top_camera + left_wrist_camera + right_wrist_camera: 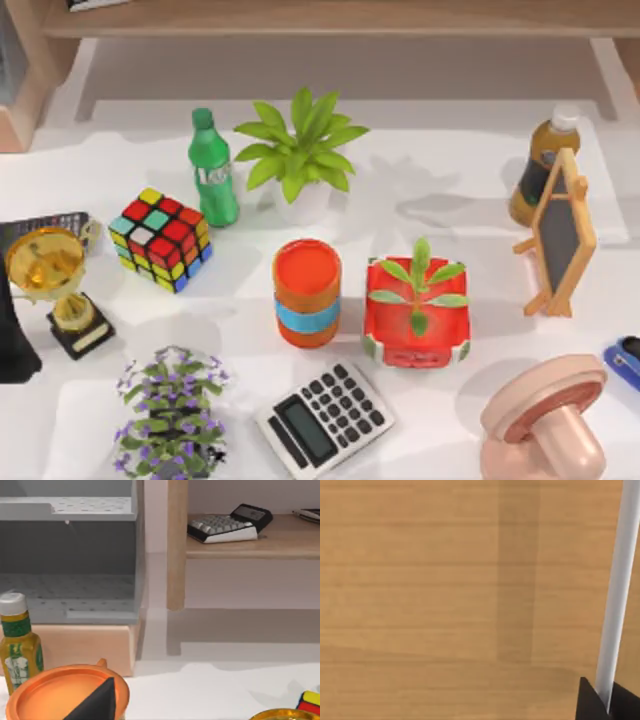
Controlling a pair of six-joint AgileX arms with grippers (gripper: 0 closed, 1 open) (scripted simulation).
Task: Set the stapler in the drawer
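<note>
The stapler (625, 362), small and bright blue with a dark inset, lies on the white table at the far right edge, just behind the pink mushroom-shaped object (545, 420). The drawer (70, 585) seems to be the wooden front with a bar handle, seen in the right wrist view. My left arm (14, 335) is a dark shape at the table's left edge, beside the gold trophy (50, 275). A dark part of my left gripper (97, 702) shows low in its wrist view. A dark part of my right gripper (602, 700) shows against a wooden surface beside a white bar (617, 590).
The table is crowded: a Rubik's cube (160, 238), green bottle (212, 168), potted plant (300, 150), orange cup (307, 292), red planter (417, 310), calculator (325, 418), purple flowers (172, 410), small chalkboard (560, 235) and brown bottle (540, 165). Another calculator (227, 525) lies on a shelf.
</note>
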